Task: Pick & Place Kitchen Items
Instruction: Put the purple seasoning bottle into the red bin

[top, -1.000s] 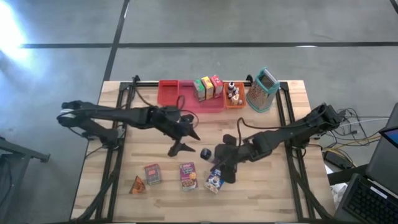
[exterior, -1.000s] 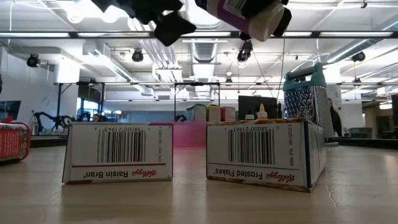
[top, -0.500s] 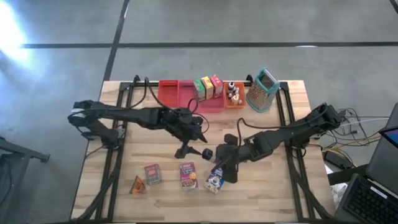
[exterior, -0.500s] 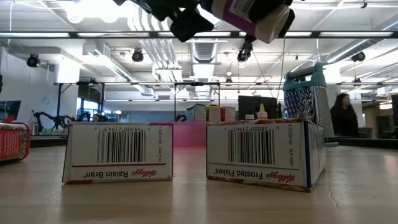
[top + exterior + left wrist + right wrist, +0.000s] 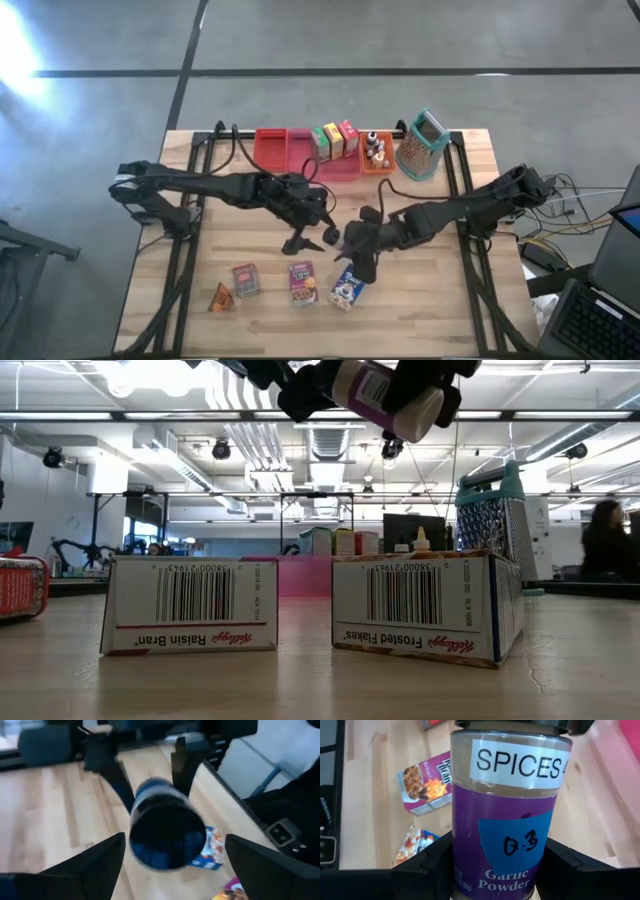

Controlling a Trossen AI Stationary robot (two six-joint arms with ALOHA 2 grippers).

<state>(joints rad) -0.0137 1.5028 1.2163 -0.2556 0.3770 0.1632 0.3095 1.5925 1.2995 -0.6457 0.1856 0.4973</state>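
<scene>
Counted from above: two robot arms. One spice jar point(image 5: 338, 236) sits at the frame's centre. Three small boxes point(image 5: 302, 282) and one orange wedge point(image 5: 220, 297) lie lower centre. Three upright boxes point(image 5: 335, 140) stand at upper centre, beside a few small bottles point(image 5: 376, 150) and one grater point(image 5: 423, 145).

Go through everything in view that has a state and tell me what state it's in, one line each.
Spice jar: held off the table, lying sideways, cap on.
Right gripper: shut on the spice jar.
Left gripper: open, fingers either side of the jar's dark cap.
Raisin Bran box: lying on the table, closed.
Frosted Flakes box: lying on the table, closed.
Grater: standing upright.
Red tray bin: part bare, small boxes upright at one end.
</scene>
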